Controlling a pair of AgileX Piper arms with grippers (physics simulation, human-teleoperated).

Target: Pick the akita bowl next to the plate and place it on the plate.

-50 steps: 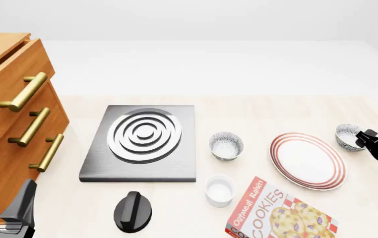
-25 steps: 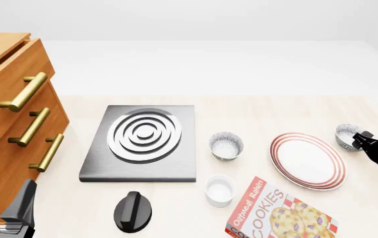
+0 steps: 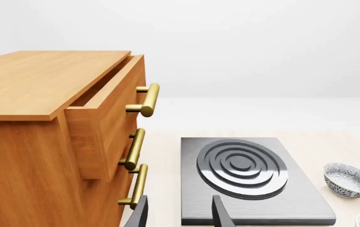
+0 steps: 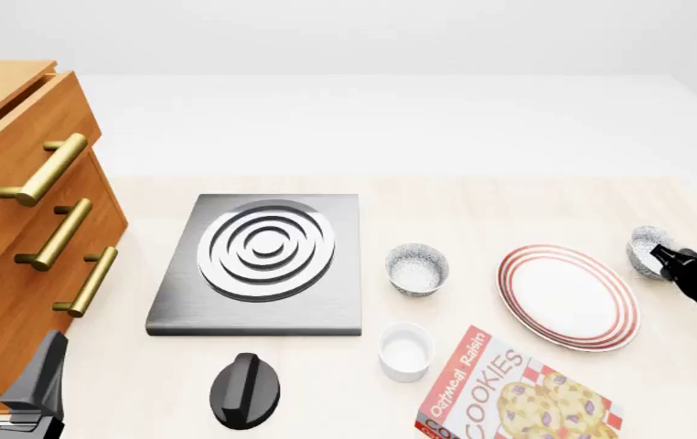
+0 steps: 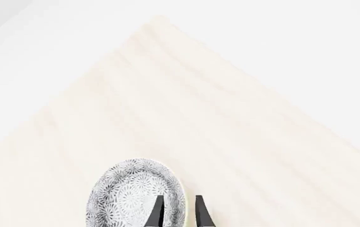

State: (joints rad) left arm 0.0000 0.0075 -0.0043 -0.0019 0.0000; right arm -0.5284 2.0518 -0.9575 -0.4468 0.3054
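Observation:
The akita bowl (image 4: 647, 247), speckled grey-black, sits just right of the red-ringed white plate (image 4: 567, 296) and is tipped on edge. My right gripper (image 4: 666, 260) is shut on its rim. In the right wrist view the bowl (image 5: 129, 196) shows its patterned inside, with the right gripper (image 5: 178, 213) pinching its edge between nearly closed fingers. A look-alike speckled bowl (image 4: 417, 269) stands left of the plate, between it and the stove. My left gripper (image 4: 9, 384) hangs open and empty at the near left corner, far from both bowls.
A wooden drawer cabinet (image 4: 19, 210) with brass handles fills the left. The steel stove plate (image 4: 263, 265) lies mid-table, with a black knob (image 4: 245, 391) in front. A white ramekin (image 4: 406, 350) and a cookie box (image 4: 513, 393) sit near the plate's front.
The right gripper's fingers have closed on the bowl's rim. The bowl has tipped up from upright and shifted slightly right. The left arm has not moved.

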